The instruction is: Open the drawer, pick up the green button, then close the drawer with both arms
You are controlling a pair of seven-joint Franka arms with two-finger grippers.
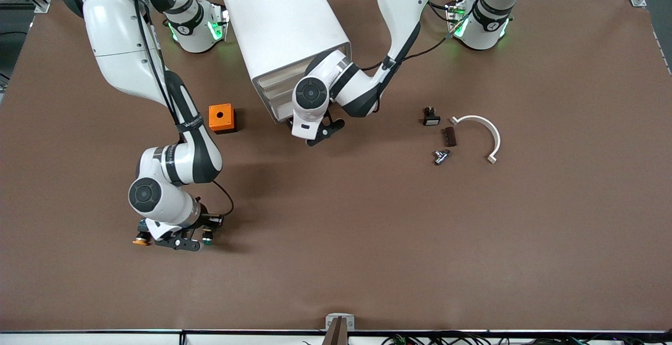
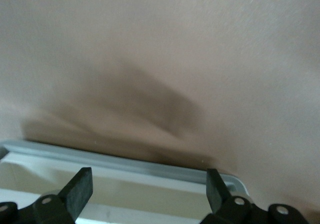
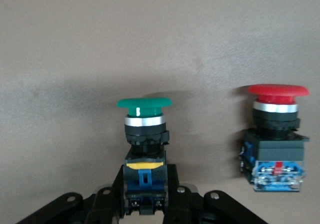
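Right claw (image 1: 190, 241): low over the tabletop (image 1: 367, 240), toward the front edge at the right arm's end; its fingers are closed on the blue rear part of the green-capped button (image 3: 144, 134).
Green-capped button: on its side between the right claw's fingers; from the front it shows as a green spot at the claw's tip (image 1: 208, 239).
Neighbouring button: a red-capped button (image 3: 276, 136) lies just beside the green one without touching it; from the front its cap looks orange.
Left claw (image 1: 321, 129): at the cabinet's front, some way above the tabletop; its fingers (image 2: 80, 190) are spread wide and hold nothing.
Drawer (image 2: 130, 176): its white rim and pale inside lie right under the left claw in the left wrist view; from the front I cannot tell how far it stands out.
Cabinet (image 1: 283, 30): big white box near the rear edge, between the 2 arm bases, stacked cream drawer fronts facing the front edge.
Bystanders: an orange cube with a hole (image 1: 221, 117) near the cabinet; a white curved bracket (image 1: 480, 135) and 3 small parts toward the left arm's end.
Progress: the button looks taken, since it is out on the tabletop in the right claw's grip. Closing the drawer appears to be the step in hand or left.
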